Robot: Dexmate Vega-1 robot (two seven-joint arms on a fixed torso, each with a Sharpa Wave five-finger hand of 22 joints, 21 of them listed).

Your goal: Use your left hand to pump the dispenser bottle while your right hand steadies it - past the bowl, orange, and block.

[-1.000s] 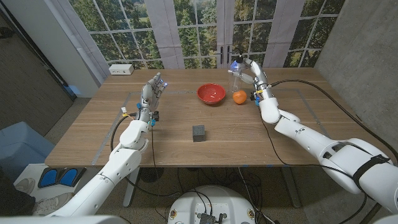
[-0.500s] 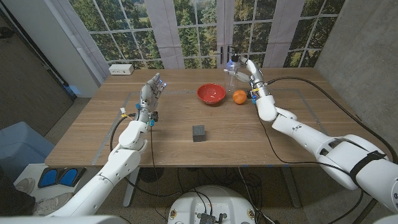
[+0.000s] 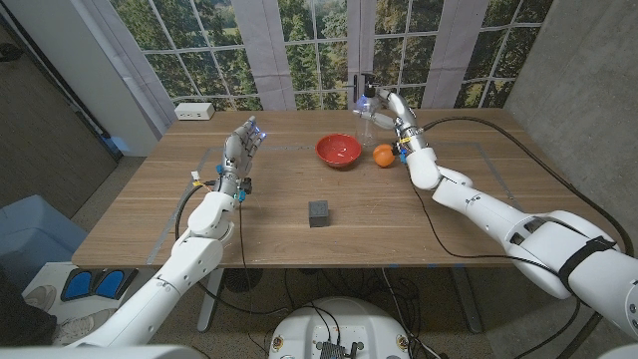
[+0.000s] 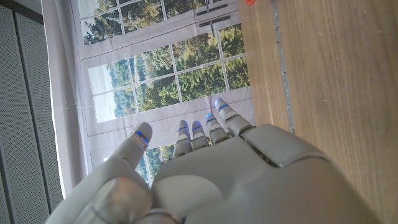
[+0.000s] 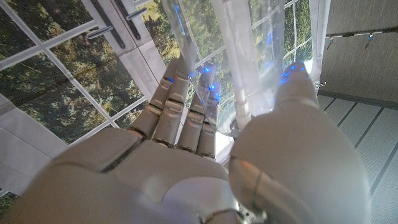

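Observation:
My right hand (image 3: 396,118) grips the clear dispenser bottle (image 3: 366,108) with its black pump top, near the table's far edge behind the red bowl (image 3: 338,151) and the orange (image 3: 384,155). I cannot tell whether the bottle's base touches the wood. In the right wrist view the clear bottle (image 5: 242,68) sits between the fingers and thumb of my right hand (image 5: 186,155). The dark block (image 3: 318,212) lies nearer me, mid-table. My left hand (image 3: 242,150) is upright over the table's left part, fingers apart and holding nothing; the left wrist view shows this left hand (image 4: 211,174) from behind.
A white box (image 3: 194,111) sits at the far left corner of the wooden table (image 3: 509,184). Black cables run along both arms across the tabletop. Windows and curtains stand behind the far edge.
My right hand has carried the bottle up and leftwards in the picture, toward the table's far edge. My left hand, the bowl, the orange and the block have stayed put.

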